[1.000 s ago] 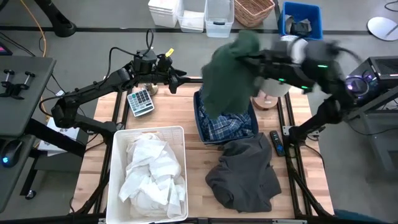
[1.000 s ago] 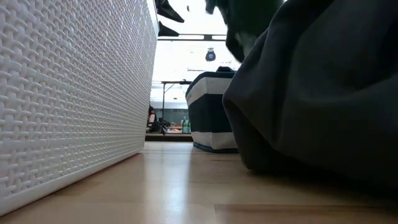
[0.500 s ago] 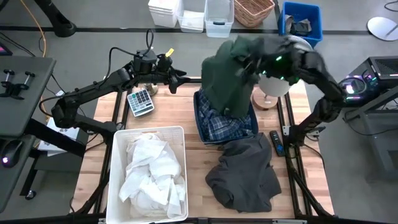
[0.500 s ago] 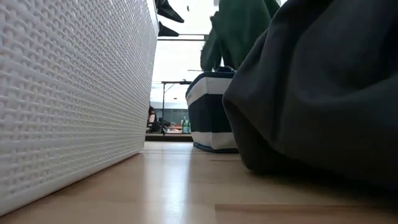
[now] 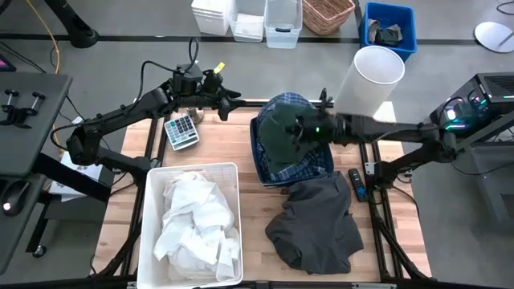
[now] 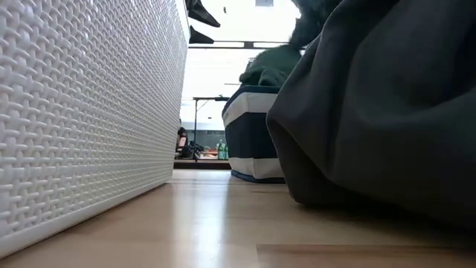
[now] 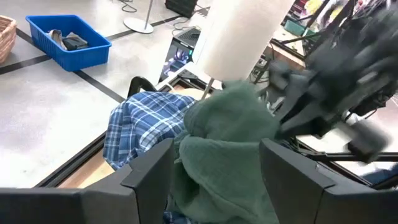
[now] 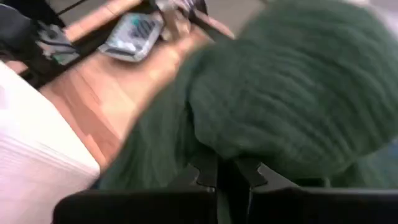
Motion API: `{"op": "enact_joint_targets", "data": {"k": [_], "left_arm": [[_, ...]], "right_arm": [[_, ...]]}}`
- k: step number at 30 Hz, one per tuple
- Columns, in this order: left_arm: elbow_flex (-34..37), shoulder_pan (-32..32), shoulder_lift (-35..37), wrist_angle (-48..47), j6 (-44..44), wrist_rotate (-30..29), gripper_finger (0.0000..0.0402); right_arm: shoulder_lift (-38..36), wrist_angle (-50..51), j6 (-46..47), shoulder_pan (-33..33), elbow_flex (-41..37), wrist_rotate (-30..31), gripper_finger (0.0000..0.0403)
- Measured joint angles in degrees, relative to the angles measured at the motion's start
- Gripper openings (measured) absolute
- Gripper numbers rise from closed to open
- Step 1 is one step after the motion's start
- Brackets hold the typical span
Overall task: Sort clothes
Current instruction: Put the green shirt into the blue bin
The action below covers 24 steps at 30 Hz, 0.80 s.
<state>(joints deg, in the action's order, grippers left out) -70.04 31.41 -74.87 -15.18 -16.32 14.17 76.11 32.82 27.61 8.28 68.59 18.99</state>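
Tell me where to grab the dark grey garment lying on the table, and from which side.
Grip the raised fold near the dark grey garment's top edge, coming straight down from above. It lies crumpled on the wooden table beside the white bin, so a bunched ridge probably gives the fingers more to pinch than the flat edges.

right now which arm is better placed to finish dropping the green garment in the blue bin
Right. The right gripper is over the dark blue bin, shut on the green garment; the left gripper waits beside it.

You can read no text, label, brand or number anywhere; the calculator's point(image 5: 181, 131) keys are illegible.
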Motion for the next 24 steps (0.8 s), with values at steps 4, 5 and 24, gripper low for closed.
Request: {"op": "enact_joint_targets", "data": {"k": [4, 5, 24], "left_arm": [[0.0, 0.0, -0.2, 0.1, 0.0, -0.2, 0.0220], [0.0, 0.0, -0.3, 0.0, 0.0, -0.3, 0.0220], [0.0, 0.0, -4.1, 2.6, -2.7, 0.2, 0.0220]], "right_arm": [[-0.9, -14.2, 8.8, -1.3, -14.5, -1.4, 0.0000], [-0.6, -17.9, 10.4, -1.6, -17.3, -1.9, 0.0000], [8.6, -30.3, 33.8, -2.6, -33.4, -30.0, 0.0004]]}}
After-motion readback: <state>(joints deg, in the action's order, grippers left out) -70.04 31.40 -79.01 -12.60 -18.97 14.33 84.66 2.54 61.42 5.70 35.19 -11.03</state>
